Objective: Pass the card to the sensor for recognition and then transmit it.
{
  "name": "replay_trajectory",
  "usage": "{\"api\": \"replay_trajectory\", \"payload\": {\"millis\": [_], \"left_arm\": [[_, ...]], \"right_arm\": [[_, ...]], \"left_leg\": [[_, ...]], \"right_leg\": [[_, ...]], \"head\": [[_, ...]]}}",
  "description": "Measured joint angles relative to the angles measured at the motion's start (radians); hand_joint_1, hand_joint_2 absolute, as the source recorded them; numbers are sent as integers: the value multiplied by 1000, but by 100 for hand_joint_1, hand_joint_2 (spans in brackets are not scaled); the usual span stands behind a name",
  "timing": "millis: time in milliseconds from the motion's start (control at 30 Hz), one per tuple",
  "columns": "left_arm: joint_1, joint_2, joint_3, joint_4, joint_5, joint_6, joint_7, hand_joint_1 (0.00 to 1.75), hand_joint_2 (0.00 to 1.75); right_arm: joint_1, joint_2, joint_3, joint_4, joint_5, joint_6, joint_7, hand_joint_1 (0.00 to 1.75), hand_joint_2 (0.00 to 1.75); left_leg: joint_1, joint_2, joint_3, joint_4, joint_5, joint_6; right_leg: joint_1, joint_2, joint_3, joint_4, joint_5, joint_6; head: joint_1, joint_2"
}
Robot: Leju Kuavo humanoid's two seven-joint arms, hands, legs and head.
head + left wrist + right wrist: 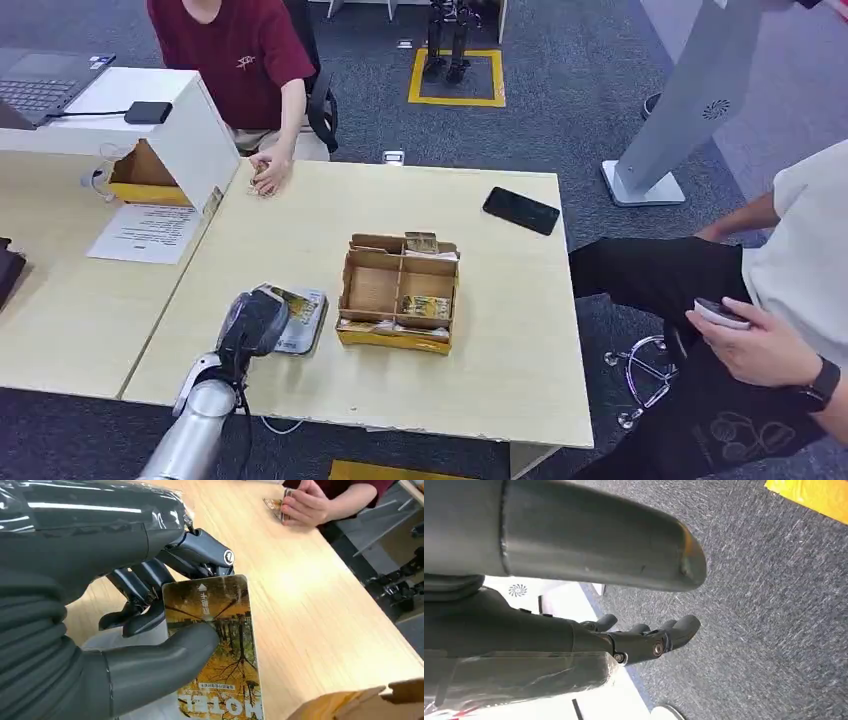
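The left hand (150, 630) holds the card (215, 645): the thumb lies across its printed face and the darker fingers (145, 587) sit behind its back edge, so the card is clamped between them. In the head view the same hand (252, 322) is over the near-left part of the table (500, 330), directly above a flat white-rimmed pad (305, 325), probably the sensor, though the hand covers part of it and its identity cannot be confirmed.

The card's long axis runs away from the palm, its free end projecting past the thumb toward the divided cardboard box (400, 295) that stands just beside the pad. The card face appears close to parallel with the pad beneath, and whether it touches the pad cannot be told.

The right hand (644, 640) hangs over the carpet, fingers loosely curled, nothing in them. It is well apart from the card; the left is plainly the working arm.

Judgement: the reading step is in hand. Handing on afterwards would mean carrying the card's free end outward; a person's hand (268, 175) rests at the far edge of the table, well apart from the card.
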State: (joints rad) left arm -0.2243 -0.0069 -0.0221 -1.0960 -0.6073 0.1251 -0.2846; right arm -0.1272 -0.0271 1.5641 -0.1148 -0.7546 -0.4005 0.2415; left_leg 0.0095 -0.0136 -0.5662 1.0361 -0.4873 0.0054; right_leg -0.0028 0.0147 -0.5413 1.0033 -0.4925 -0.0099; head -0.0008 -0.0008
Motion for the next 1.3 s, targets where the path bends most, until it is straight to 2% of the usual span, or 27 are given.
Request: {"api": "replay_trajectory", "payload": {"millis": [400, 1300], "left_arm": [[-45, -37, -6, 33, -4, 42, 24, 175, 175], [-52, 2, 37, 90, 4, 62, 22, 175, 175]], "right_arm": [[-1, 1, 0, 0, 25, 0, -11, 0, 0], [0, 1, 0, 0, 42, 6, -6, 0, 0]], "left_leg": [[0, 0, -1, 0, 1, 0], [0, 0, -2, 0, 1, -1]], "right_leg": [[0, 0, 0, 0, 0, 0], [0, -1, -1, 0, 0, 0]], "head": [[0, 0], [0, 0]]}}
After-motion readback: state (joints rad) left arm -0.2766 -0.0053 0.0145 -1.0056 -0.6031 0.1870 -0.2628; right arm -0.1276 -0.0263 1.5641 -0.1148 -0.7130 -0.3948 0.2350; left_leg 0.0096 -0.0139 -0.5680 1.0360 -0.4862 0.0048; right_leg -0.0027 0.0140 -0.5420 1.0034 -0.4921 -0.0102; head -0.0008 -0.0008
